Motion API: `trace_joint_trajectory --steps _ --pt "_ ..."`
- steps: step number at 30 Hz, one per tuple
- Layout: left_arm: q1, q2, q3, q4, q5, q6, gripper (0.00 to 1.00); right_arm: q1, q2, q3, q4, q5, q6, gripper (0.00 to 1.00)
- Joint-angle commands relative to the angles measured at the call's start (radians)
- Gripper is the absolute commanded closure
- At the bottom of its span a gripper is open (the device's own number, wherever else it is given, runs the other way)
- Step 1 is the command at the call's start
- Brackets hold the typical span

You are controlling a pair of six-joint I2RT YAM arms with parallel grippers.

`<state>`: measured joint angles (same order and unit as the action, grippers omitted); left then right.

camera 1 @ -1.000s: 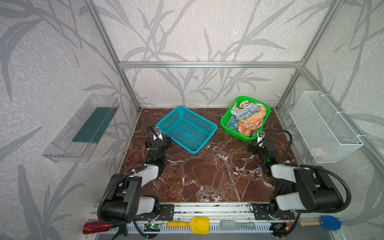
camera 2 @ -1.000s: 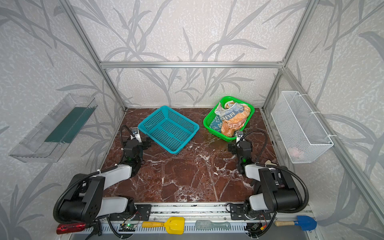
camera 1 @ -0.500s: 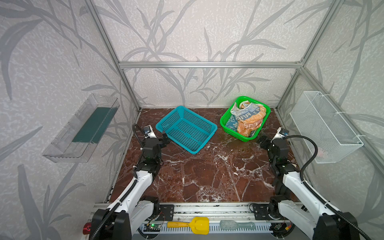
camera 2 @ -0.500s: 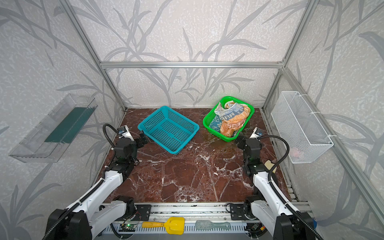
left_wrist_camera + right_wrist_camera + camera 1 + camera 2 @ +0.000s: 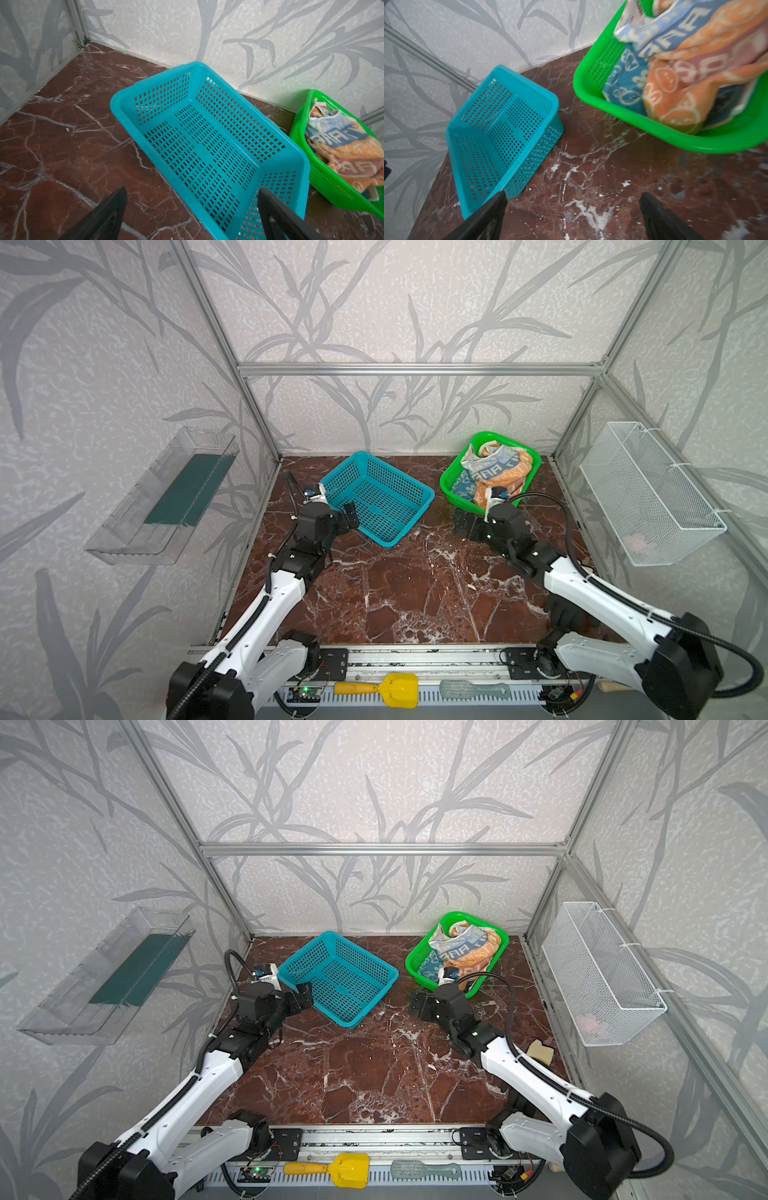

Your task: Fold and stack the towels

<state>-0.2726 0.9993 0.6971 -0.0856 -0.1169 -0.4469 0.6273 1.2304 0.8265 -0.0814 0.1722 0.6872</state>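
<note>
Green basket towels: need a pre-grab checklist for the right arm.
1. Right gripper open, nothing between the jaws: ok.
2. Left gripper open, holding nothing, by a corner of the teal basket, away from the towels: ok.
3. Towels heaped in the green basket, nothing covering them: ok.
4. Bare middle of the table for folding: ok.
5. Top towel free to lift alone: cannot tell, the heap is crumpled together.
</note>
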Motion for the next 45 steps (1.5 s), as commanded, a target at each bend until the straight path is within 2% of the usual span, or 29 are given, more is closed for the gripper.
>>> trace_joint_trajectory --steps 1,3,7,11,13,15,21,24,28,32,37,38,40,42,45 --pt "-0.033 0.037 0.06 -0.089 -0.077 0.006 0.01 0.048 0.121 0.093 -0.069 -0.041 0.118 0.01" --pt "-0.042 0.061 0.082 -0.125 -0.096 0.024 0.01 0.061 0.182 0.121 -0.051 -0.057 0.133 0.02" --pt "-0.054 0.075 0.12 -0.183 -0.107 -0.023 0.01 0.069 0.278 0.164 -0.017 -0.086 0.142 0.05" --pt "-0.048 0.033 0.073 -0.127 -0.026 -0.165 0.01 0.069 0.375 0.245 -0.032 -0.13 0.104 0.09" --pt "-0.05 -0.003 0.034 -0.04 0.055 -0.137 0.01 0.069 0.429 0.281 -0.023 -0.168 0.103 0.13" --pt "-0.051 -0.009 0.032 -0.049 0.053 -0.161 0.01 0.073 0.47 0.311 -0.017 -0.18 0.11 0.14" --pt "-0.053 0.024 0.128 -0.244 -0.04 -0.117 0.01 0.097 0.619 0.42 -0.011 -0.2 0.106 0.3" --pt "-0.052 0.031 0.15 -0.279 -0.038 -0.104 0.01 0.101 0.679 0.49 -0.03 -0.213 0.092 0.41" --pt "-0.053 0.041 0.169 -0.312 -0.028 -0.111 0.01 0.104 0.748 0.592 -0.068 -0.211 0.057 0.5" --pt "-0.052 0.05 0.17 -0.336 -0.047 -0.119 0.01 0.103 0.831 0.732 -0.148 -0.193 -0.019 0.68" --pt "-0.053 0.063 0.17 -0.356 -0.071 -0.128 0.01 0.098 0.939 0.923 -0.233 -0.192 -0.1 0.72" --pt "-0.053 0.068 0.18 -0.365 -0.068 -0.131 0.01 0.095 0.959 0.954 -0.244 -0.196 -0.099 0.76" --pt "-0.052 0.074 0.191 -0.377 -0.057 -0.133 0.01 0.092 0.995 1.008 -0.255 -0.204 -0.084 0.78" --pt "-0.052 0.075 0.201 -0.39 -0.056 -0.132 0.01 0.091 1.031 1.059 -0.263 -0.215 -0.067 0.84" --pt "-0.053 0.069 0.221 -0.424 -0.069 -0.127 0.01 0.091 1.09 1.152 -0.31 -0.238 -0.057 0.85"
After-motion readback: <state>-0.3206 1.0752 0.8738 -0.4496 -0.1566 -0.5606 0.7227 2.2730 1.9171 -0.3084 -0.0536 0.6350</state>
